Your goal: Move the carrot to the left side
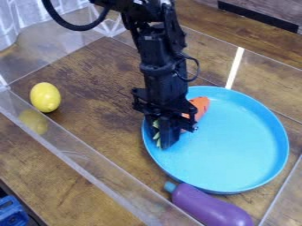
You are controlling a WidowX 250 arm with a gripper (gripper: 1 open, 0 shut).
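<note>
The carrot (197, 108) lies at the left edge of the blue plate (253, 146). Its orange body sticks out to the right of my gripper (167, 134), and its yellow-green top shows at the lower left of the fingers. My gripper points almost straight down over the carrot's middle. Its dark fingers are drawn close together around the carrot, and they hide the middle part of it.
A yellow lemon (45, 96) sits on the wooden table at the left. A purple eggplant (210, 208) lies near the front edge, just below the plate. A clear plastic wall (71, 168) runs along the front left of the table.
</note>
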